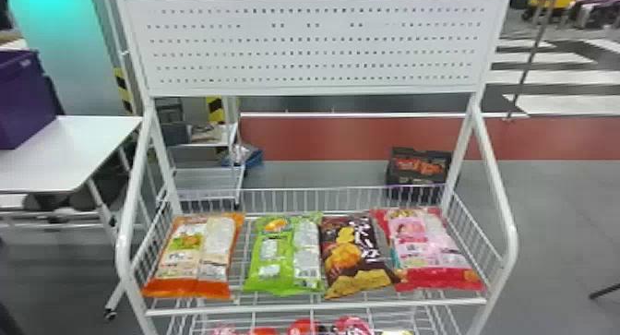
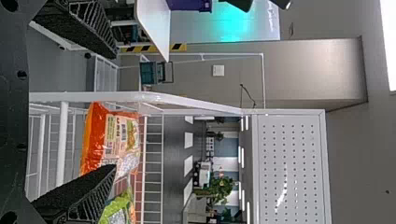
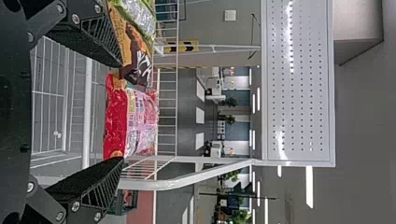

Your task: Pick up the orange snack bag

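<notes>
The orange snack bag (image 1: 193, 255) lies flat at the left end of the rack's upper wire shelf. In the left wrist view the orange bag (image 2: 109, 140) is beyond my left gripper (image 2: 114, 112), whose fingers stand wide apart with nothing between them and do not touch it. My right gripper (image 3: 122, 112) is open too, with the red and pink bag (image 3: 130, 121) farther off in front of it.
Beside the orange bag lie a green bag (image 1: 283, 255), a brown bag (image 1: 355, 255) and a pink bag (image 1: 429, 251). White side rails (image 1: 500, 209) and a front bar (image 1: 318, 307) frame the shelf. A white table (image 1: 69, 149) stands to the left.
</notes>
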Robot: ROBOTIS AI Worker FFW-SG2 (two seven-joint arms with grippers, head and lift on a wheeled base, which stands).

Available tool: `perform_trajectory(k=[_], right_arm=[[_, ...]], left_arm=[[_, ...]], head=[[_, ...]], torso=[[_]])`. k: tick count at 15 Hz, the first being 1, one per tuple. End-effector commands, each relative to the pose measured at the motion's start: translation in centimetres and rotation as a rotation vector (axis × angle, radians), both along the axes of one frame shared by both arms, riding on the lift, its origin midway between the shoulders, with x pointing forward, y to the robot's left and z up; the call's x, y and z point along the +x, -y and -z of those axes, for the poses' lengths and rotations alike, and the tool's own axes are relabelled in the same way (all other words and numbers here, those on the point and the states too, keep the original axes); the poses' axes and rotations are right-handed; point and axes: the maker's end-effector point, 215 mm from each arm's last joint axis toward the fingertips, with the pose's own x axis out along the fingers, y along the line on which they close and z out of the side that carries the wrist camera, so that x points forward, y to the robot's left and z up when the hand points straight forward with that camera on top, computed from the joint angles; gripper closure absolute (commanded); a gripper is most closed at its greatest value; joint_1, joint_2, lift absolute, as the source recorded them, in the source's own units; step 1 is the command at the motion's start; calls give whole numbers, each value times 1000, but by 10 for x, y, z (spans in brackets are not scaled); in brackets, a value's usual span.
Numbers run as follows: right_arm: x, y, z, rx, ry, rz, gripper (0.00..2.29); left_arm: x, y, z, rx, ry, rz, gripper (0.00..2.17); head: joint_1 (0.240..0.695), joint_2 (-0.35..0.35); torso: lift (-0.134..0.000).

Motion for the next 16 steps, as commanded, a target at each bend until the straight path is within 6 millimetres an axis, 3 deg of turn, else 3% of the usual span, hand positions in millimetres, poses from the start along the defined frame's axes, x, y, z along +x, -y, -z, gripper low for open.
perform_trajectory(k=[1, 11, 16], right_arm=[[0, 0, 0, 0, 0, 0, 194], [1, 1, -1, 3, 7, 4, 194], [1, 1, -3, 5, 18, 4, 194]], left_arm=[[0, 0, 0, -1, 0, -2, 43], [3, 2, -1, -7, 5, -1, 43], [31, 18, 16, -20, -23, 18, 46]], head=[[499, 0], [499, 0], [499, 0]], torso=[[0], [0], [0]])
